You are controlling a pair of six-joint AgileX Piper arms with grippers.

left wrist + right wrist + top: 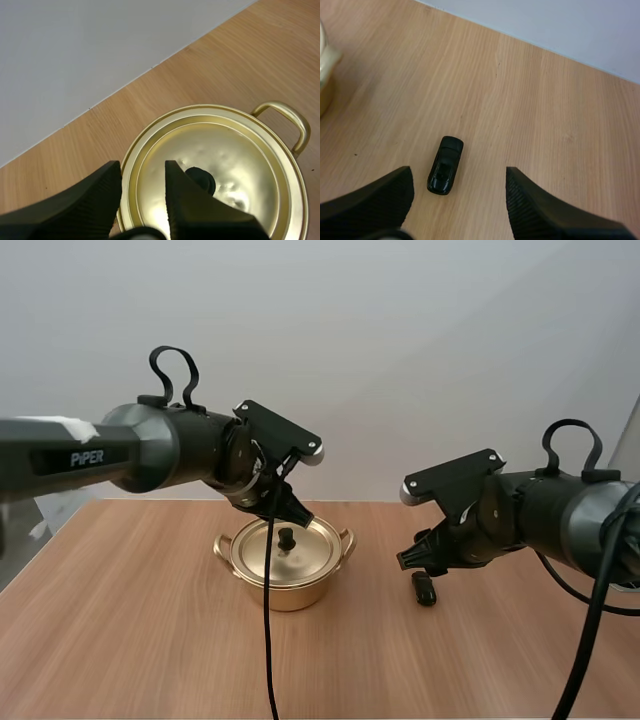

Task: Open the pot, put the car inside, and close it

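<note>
Wooden surface [150,630] is bearing the closed pot [287,587] and car [445,165]; left gripper [142,170] and right gripper [459,172] are hovering spread, nothing begun.

A wood-grain table [130,640] (evenly lit) stands against a plain pale grey wall [420,330].

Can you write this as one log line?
lid on pot | left jaws open over lid | right jaws open over car
</note>
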